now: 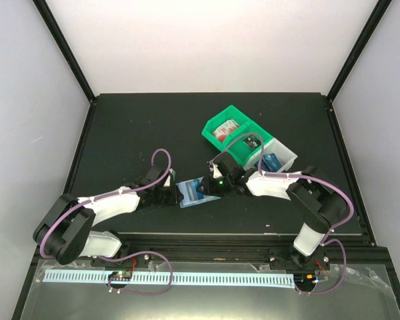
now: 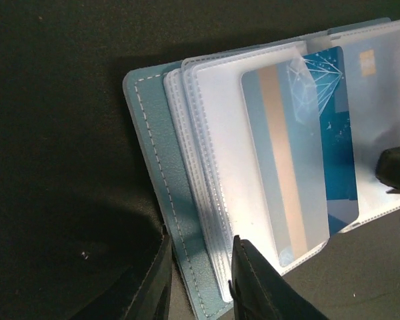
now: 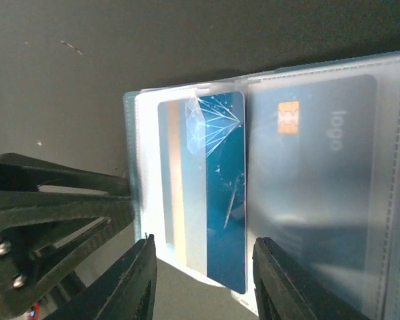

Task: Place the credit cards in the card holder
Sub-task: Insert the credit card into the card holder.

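Top view bright, even, sharp. Wrist views dimmer; card holder (image 2: 220, 147) sleeves glary; foreground soft.

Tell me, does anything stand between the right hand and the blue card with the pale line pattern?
Nothing visible does. The right hand straddles the blue card, jaws apart, at its protruding end; the left hand pinches the card holder at its edge.

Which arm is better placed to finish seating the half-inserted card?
Right. The right tool stands open astride the credit card's protruding end, ready to push it into the card holder; the left tool is clamped on the holder's cover.
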Action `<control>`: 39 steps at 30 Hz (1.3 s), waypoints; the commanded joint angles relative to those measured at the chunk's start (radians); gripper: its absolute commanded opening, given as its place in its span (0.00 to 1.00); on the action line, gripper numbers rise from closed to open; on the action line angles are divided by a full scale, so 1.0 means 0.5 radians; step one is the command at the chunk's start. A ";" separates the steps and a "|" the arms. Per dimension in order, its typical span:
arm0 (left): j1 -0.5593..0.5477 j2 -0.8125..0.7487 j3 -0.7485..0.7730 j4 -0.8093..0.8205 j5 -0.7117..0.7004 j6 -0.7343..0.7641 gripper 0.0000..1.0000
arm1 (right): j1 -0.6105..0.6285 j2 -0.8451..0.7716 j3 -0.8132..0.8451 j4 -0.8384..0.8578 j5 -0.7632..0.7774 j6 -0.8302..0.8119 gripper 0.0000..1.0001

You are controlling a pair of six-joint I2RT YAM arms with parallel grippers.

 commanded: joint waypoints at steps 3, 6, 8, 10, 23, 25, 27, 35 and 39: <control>-0.014 0.012 -0.006 0.054 0.057 -0.004 0.30 | 0.072 0.137 0.159 -0.210 0.246 -0.125 0.42; -0.012 0.022 -0.011 0.063 0.053 -0.009 0.31 | 0.106 0.170 0.188 -0.222 0.247 -0.151 0.42; -0.013 0.026 -0.015 0.067 0.052 -0.014 0.31 | 0.121 0.183 0.207 -0.226 0.242 -0.160 0.42; -0.014 0.029 -0.021 0.073 0.048 -0.015 0.31 | 0.135 0.195 0.226 -0.222 0.239 -0.172 0.42; -0.012 0.045 -0.046 0.103 0.023 -0.013 0.31 | 0.153 0.296 0.311 -0.121 0.059 -0.235 0.42; -0.014 0.051 -0.046 0.103 0.023 -0.010 0.31 | 0.152 0.315 0.332 -0.111 0.051 -0.259 0.42; -0.013 0.052 -0.046 0.107 0.023 -0.002 0.31 | 0.152 0.337 0.352 -0.085 0.016 -0.280 0.42; -0.013 0.044 -0.035 0.097 0.033 0.023 0.31 | 0.146 0.318 0.271 0.180 -0.134 -0.181 0.41; -0.013 0.007 -0.025 0.068 0.035 0.032 0.32 | 0.132 0.157 0.219 0.126 0.106 -0.197 0.42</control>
